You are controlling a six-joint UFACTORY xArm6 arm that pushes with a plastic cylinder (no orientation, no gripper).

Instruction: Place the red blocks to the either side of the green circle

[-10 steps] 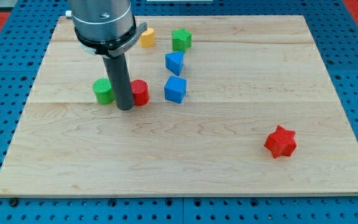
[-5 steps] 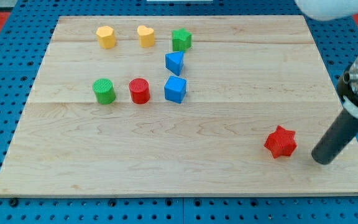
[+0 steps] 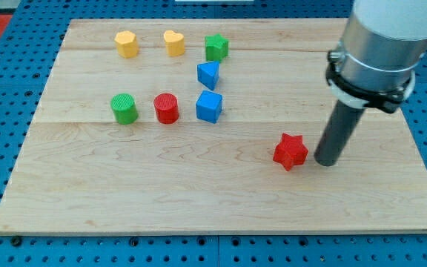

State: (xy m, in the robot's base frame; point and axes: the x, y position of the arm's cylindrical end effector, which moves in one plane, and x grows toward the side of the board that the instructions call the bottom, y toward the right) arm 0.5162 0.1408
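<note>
So we've got no jaws on this rig at all, nothing to open or close, just the dark rod, and my tip is planted on the worktop on the right side of the scene. The red star sits just to the left of my tip, with only a sliver of wood showing between them, so we can't tell for sure whether they touch.

The star lies flat with one point aimed toward the near edge. It has no real long axis, being about as wide as it is deep.

Heading left from there, well apart from the star, there's a row across the middle of the board: blue cube, then the red cylinder just beside it, then the green cylinder at the left end. So one red piece already sits on the right of the green one, standing upright with a small gap between them. The left side of the green one has no red piece.

Farther back, a blue wedge-ish block sits right behind the cube, and a green star is behind that. A yellow heart-shaped block and a yellow hexagonal one line up along the far edge, left of the green star.
</note>
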